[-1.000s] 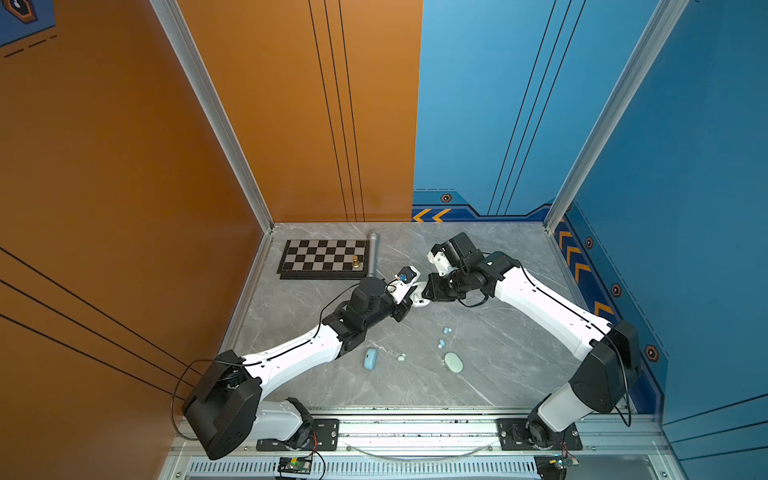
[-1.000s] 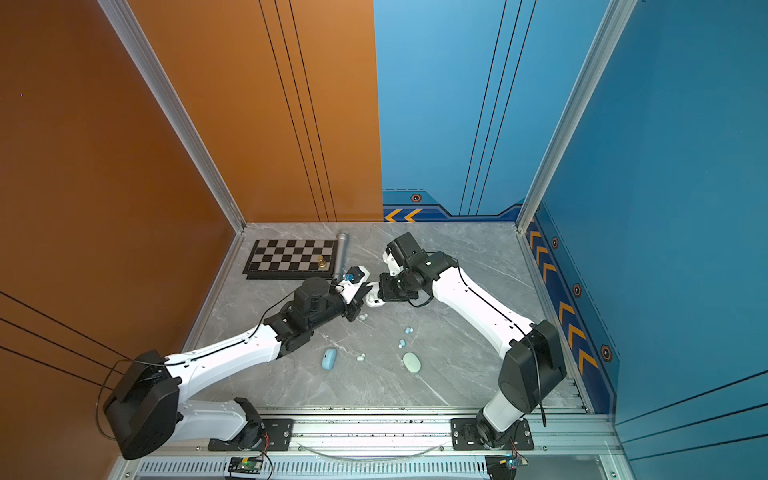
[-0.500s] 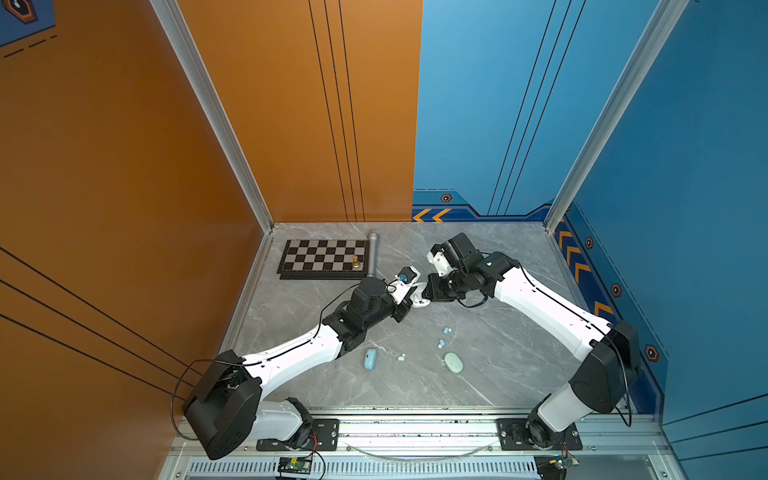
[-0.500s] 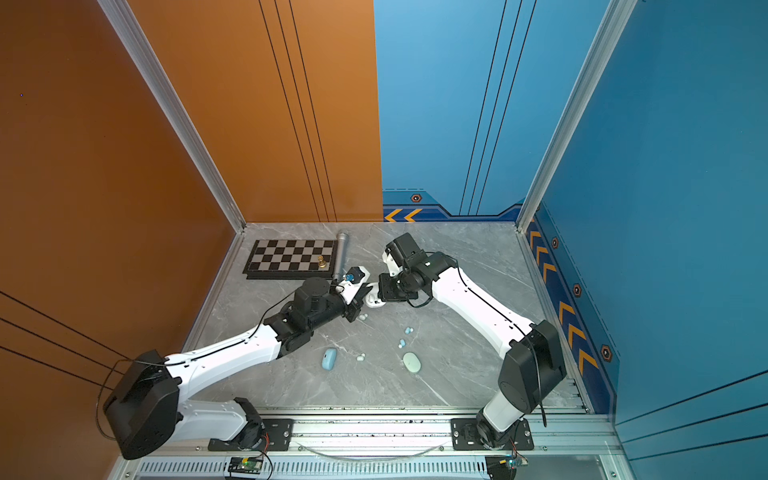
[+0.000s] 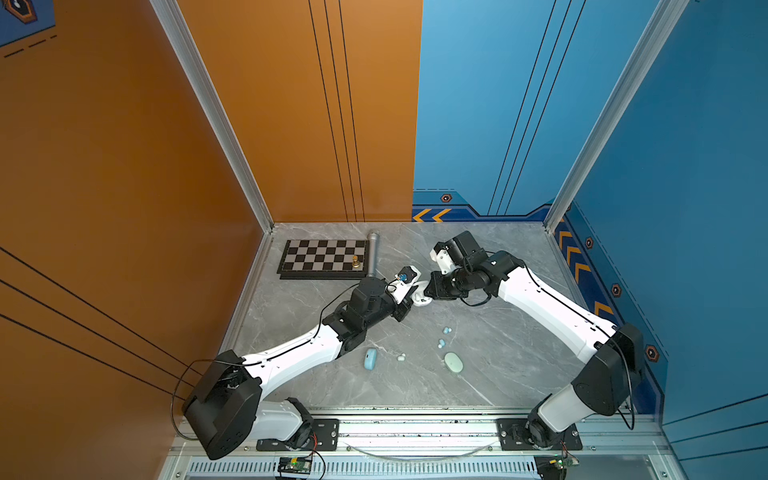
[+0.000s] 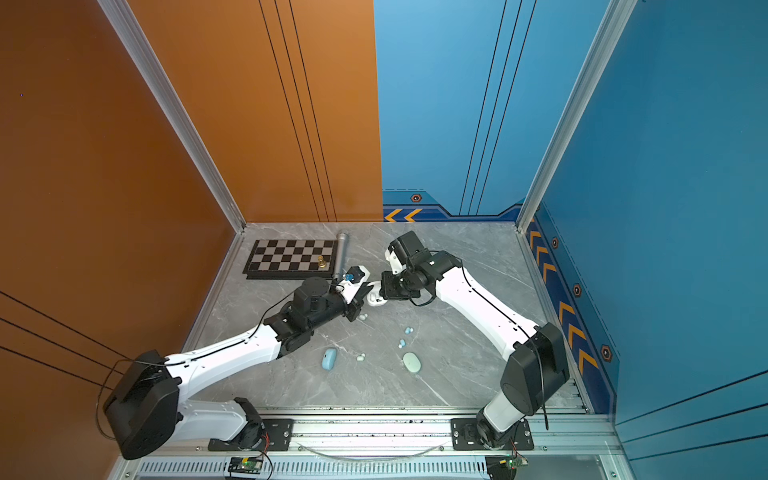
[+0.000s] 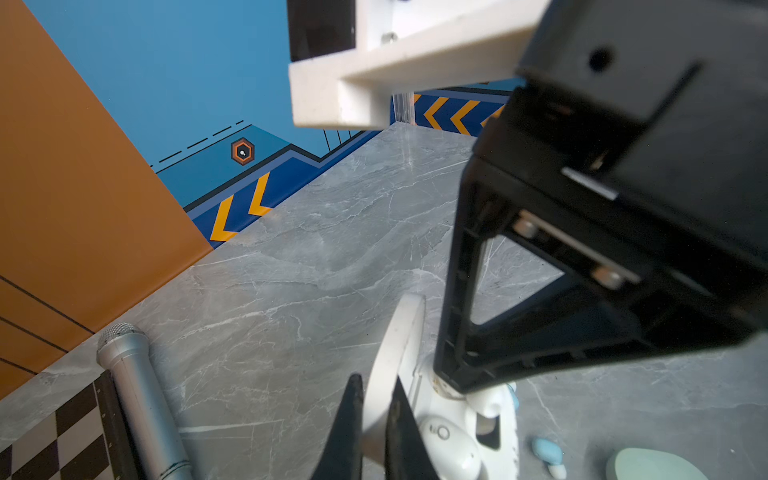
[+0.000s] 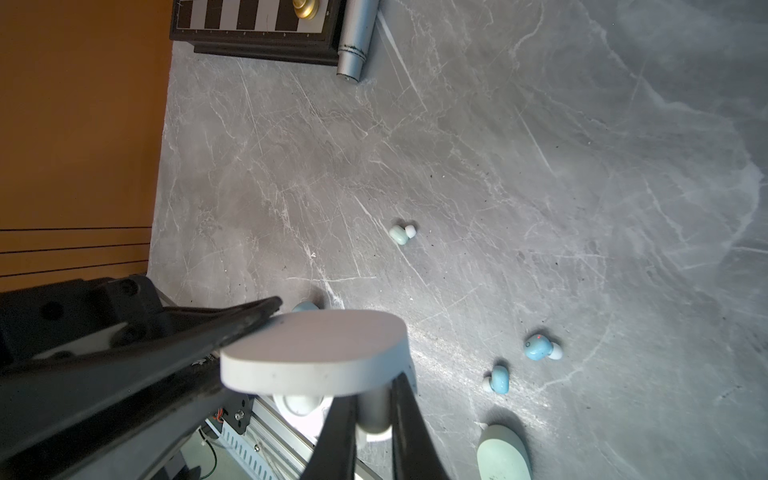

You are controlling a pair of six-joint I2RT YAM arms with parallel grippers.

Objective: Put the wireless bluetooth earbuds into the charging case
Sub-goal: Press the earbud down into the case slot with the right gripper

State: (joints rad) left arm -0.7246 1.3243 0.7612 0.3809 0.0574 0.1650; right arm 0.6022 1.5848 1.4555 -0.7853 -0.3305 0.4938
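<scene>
A: Now the left gripper (image 7: pixel 376 382) is clamping the lid (image 7: pixel 399 332) of the white pebble-shaped plastic case (image 7: pixel 453 453). The right gripper (image 8: pixel 374 395) is pinching a tiny glossy white earbud (image 8: pixel 374 415) at its socket.
B: It's probably risking a tilted bud jamming or slipping.

Open white charging case (image 5: pixel 420 296) at mid-table, loose earbuds scattered nearby.
Its lid (image 7: pixel 397 345) stands up, and a white earbud (image 7: pixel 446 446) appears seated in the base. Below it in both top views, a pale blue earbud (image 5: pixel 446 330) lies close to a second blue earbud (image 5: pixel 441 343). A mint earbud (image 5: pixel 401 357) rests between a closed blue case (image 5: pixel 370 359) and a closed mint case (image 5: pixel 453 362).
</scene>
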